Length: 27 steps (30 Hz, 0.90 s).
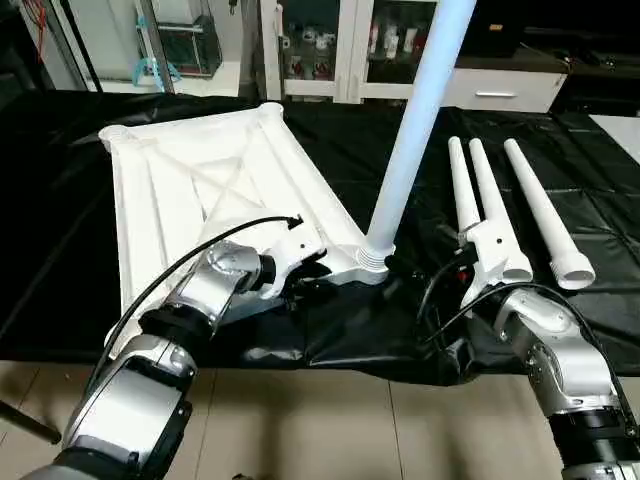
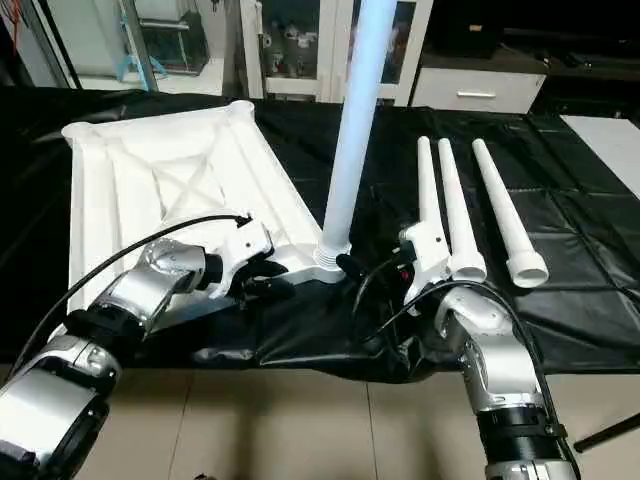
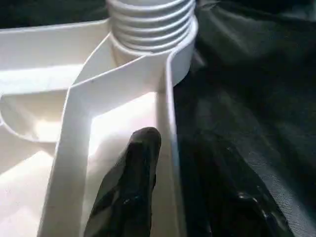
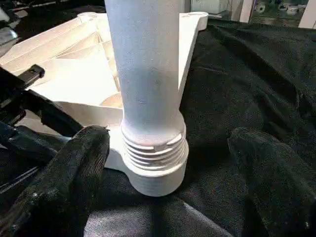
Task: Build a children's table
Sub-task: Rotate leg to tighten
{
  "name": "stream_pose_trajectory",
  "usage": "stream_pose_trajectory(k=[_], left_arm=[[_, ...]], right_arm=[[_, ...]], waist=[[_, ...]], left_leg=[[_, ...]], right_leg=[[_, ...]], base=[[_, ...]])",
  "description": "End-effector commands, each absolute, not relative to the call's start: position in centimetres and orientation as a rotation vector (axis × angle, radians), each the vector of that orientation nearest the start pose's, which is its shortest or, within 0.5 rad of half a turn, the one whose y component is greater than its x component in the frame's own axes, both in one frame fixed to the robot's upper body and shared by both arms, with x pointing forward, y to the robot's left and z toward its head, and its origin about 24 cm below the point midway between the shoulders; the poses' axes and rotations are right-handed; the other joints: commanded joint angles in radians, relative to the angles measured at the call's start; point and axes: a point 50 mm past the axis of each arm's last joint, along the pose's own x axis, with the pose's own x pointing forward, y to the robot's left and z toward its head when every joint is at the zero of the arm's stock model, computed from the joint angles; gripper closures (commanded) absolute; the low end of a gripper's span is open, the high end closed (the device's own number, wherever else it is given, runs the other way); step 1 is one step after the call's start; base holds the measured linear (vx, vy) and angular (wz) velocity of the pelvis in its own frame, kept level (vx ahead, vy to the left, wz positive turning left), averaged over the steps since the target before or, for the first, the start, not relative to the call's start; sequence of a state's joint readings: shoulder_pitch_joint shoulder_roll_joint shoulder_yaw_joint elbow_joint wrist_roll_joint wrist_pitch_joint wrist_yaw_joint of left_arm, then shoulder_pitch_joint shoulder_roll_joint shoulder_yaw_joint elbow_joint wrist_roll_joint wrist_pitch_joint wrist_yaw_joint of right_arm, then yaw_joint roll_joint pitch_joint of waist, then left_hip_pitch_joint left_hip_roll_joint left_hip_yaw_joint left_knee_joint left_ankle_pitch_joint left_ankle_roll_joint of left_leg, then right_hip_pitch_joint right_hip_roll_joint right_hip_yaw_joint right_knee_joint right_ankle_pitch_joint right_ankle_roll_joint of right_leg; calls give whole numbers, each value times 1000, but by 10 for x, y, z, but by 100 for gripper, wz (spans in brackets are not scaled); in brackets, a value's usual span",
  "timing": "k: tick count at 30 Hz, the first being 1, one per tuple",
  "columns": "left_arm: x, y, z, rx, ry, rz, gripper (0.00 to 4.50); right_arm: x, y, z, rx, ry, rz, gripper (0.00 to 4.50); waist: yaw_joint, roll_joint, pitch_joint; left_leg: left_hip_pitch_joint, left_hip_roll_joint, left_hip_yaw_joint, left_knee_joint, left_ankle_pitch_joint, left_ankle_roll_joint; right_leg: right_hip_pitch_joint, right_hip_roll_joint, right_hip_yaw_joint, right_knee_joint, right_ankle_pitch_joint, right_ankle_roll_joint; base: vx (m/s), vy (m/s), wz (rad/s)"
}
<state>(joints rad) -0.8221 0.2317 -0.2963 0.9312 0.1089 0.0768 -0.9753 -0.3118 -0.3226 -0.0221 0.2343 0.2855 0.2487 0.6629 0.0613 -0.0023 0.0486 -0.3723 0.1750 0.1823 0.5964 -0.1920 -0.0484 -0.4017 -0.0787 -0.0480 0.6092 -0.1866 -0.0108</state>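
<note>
The children's table is in parts on black cloth. Its white tabletop (image 1: pixel 180 180) lies ribbed side up. One white leg (image 1: pixel 415 130) stands upright in the near right corner socket (image 4: pixel 153 177). My left gripper (image 1: pixel 315 282) is at the tabletop's near rim (image 3: pixel 170 123). One finger (image 3: pixel 138 182) is inside the rim wall, the other is outside over the cloth, and a gap shows, so it is open. My right gripper (image 2: pixel 370 268) is wide open. Its fingers (image 4: pixel 74 173) flank the upright leg's threaded base without touching it.
Three loose white legs (image 1: pixel 545 215) lie side by side on the cloth, right of the upright leg. The black-covered work table (image 1: pixel 330 130) ends in a front edge just under my forearms. Beyond its far side stand cabinets (image 1: pixel 330 50) and a white drawer unit (image 1: pixel 500 90).
</note>
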Motion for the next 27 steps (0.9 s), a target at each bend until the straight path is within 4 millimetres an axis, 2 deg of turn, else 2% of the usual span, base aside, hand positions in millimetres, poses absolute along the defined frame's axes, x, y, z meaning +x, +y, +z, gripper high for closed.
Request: stream_pose_trajectory(k=[1,4,5,8,10,15,19,20,22,23,27], left_arm=[[351,108,45,470,557,-1114,327],[350,109,45,470,569,-1147,340],[349,109,45,470,570,-1149,365],[344,109,45,463,573,-1219,376],[342,110,44,461,575,-1246,398],[326,109,40,489,524,-1376,419],[316,109,38,513,521,-1441,448],[314,110,38,524,521,-1457,448],[312,111,37,530,523,-1469,449],[311,111,37,533,524,-1473,449],[309,114,37,549,529,-1467,449]], right_arm=[[304,-178,71,13,151,656,29],[303,-178,71,5,161,672,29],[303,-178,71,5,161,673,29],[300,-180,70,-14,186,707,29],[299,-182,70,-26,198,726,29],[295,-186,71,-64,246,816,29],[290,-185,69,-110,296,920,29],[289,-183,68,-124,310,948,29],[288,-183,67,-134,320,966,29],[287,-182,66,-145,330,986,29],[286,-176,62,-184,359,1056,29]], waist=[[1,0,-60],[1,-1,-58],[1,0,-58],[-1,0,-61],[-1,0,-63],[1,-2,-62],[4,-2,-57],[4,-4,-55],[8,-1,-53],[8,-6,-53],[15,-9,-54]], left_leg=[[17,53,-18,-74,-199,47],[18,54,-19,-77,-226,34],[18,54,-20,-77,-225,34],[15,53,-20,-76,-204,40],[15,54,-18,-73,-176,55],[14,58,-18,-73,-163,75],[19,61,-16,-76,-205,65],[20,60,-15,-77,-224,58],[25,61,-16,-81,-260,38],[24,61,-16,-81,-262,35],[19,61,-17,-81,-238,35]], right_leg=[[52,-72,41,-74,-123,-253],[51,-73,42,-79,-173,-242],[52,-72,42,-79,-171,-242],[54,-72,42,-75,-131,-247],[55,-71,42,-69,-75,-263],[58,-74,42,-67,-63,-275],[51,-73,42,-74,-144,-262],[48,-73,43,-78,-182,-252],[43,-73,45,-85,-250,-232],[43,-73,45,-86,-257,-227],[43,-75,46,-81,-247,-214]], base=[[0,0,0],[0,0,0],[0,0,0],[0,0,0],[0,0,0],[0,0,0],[0,0,0],[0,0,0],[0,0,0],[0,0,0],[0,0,0]])
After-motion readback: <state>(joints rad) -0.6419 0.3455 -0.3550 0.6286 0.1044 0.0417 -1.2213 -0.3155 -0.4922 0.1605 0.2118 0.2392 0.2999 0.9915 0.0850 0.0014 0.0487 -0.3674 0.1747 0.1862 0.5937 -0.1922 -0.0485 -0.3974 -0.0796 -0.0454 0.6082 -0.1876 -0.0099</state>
